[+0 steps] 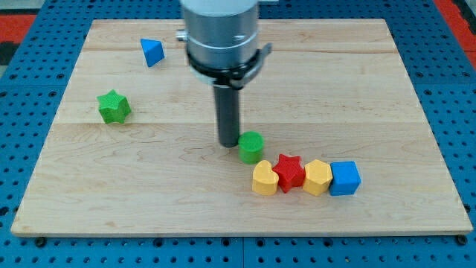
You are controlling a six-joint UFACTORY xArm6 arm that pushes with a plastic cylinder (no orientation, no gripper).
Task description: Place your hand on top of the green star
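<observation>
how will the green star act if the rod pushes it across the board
The green star looks rigid and squat, lying flat on the wooden board, so it should slide rather than tip or roll. Its points may make it spin under an off-centre push. My tip is away to its right.

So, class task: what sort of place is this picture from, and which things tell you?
Probably a robot test bench in a lab: a wooden board lies on a blue pegboard table, a robot arm's rod has its tip beside a green block, and small coloured blocks like the green star lie about.
</observation>
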